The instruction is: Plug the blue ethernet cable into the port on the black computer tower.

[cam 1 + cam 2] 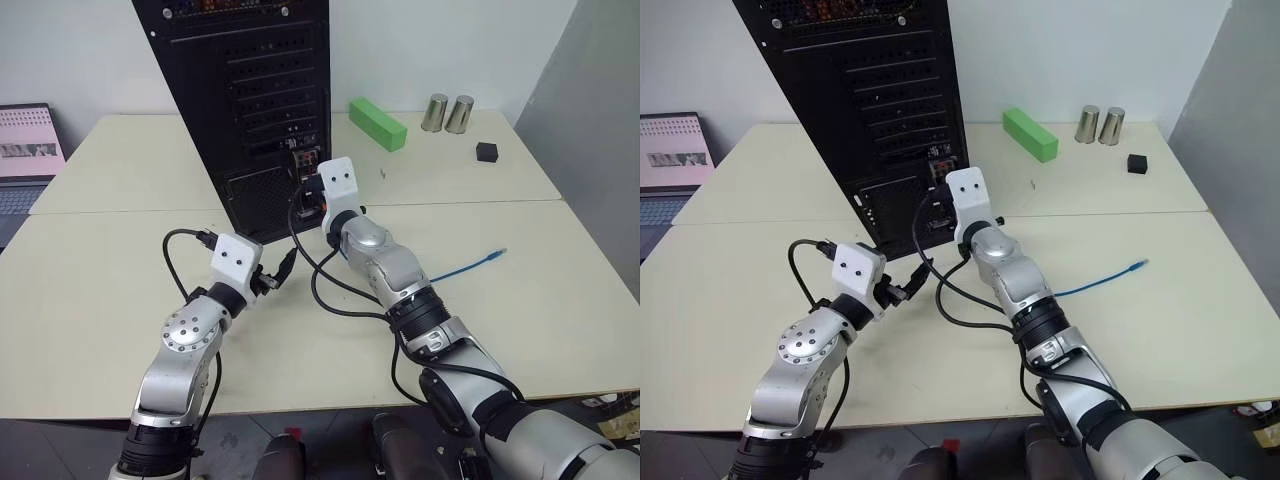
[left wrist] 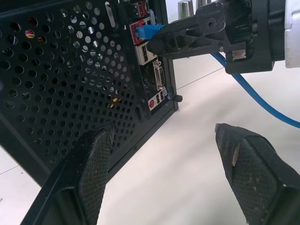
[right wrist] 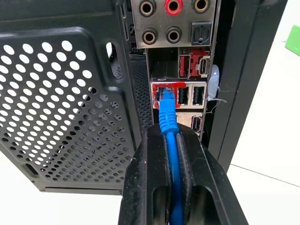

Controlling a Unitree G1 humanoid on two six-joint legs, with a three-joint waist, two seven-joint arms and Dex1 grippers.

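Right wrist view, right hand pinching blue ethernet cable, plug at red port, left hand spread

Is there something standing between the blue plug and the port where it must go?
Nothing visible does. The right gripper is shut on the blue ethernet cable, and its plug tip already sits at the mouth of the red-framed port on the black computer tower. Whether it is fully seated cannot be told.
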